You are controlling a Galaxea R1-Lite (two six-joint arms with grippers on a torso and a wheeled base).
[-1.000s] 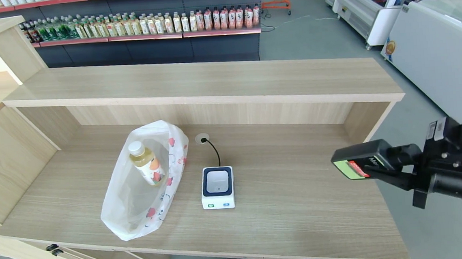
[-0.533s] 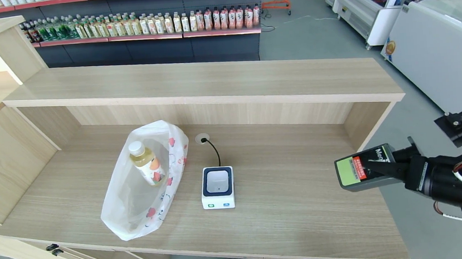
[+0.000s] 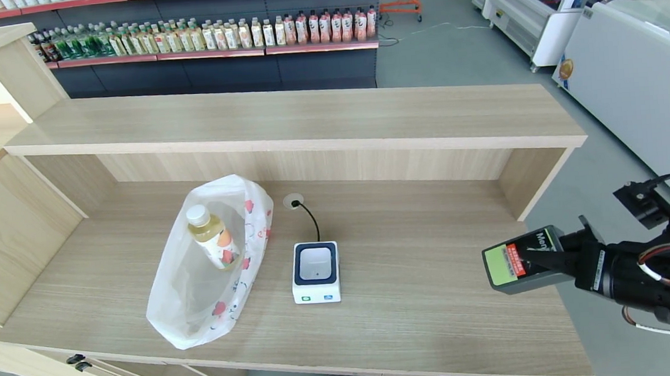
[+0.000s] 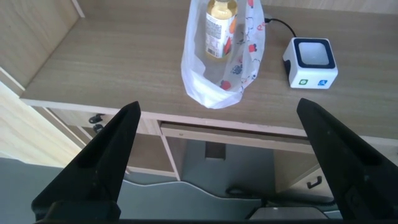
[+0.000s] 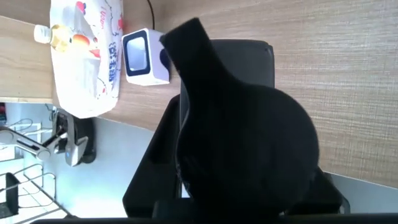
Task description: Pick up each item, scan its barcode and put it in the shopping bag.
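The right hand (image 3: 552, 255) is clamped on a dark box (image 3: 511, 265) and holds it in the air over the right end of the surface (image 3: 422, 252). That is well apart from the scanner (image 3: 315, 271), which sits near the middle.

A second ago the box was higher and its green-labelled end showed more at a slant. Since then the wrist has rolled and the arm has dropped, so the green end now shows fully, turned to the left. Over the last half second the box has sunk a little more and crept slightly left.

I judge this to be the turn-and-carry part of the scan step: the item is lifted and is being oriented, but it is not yet scanned. The box must still travel left across the surface to reach the scanner window. A red-and-white sticker on the label may be the barcode, but it is too small to tell.

The shopping bag (image 3: 201, 292) lies just left of the scanner with a bottle (image 3: 211, 237) already inside, and none of these three has moved. The left hand (image 4: 217, 106) hangs off the near edge of the surface, its fingers spread wide and holding nothing.
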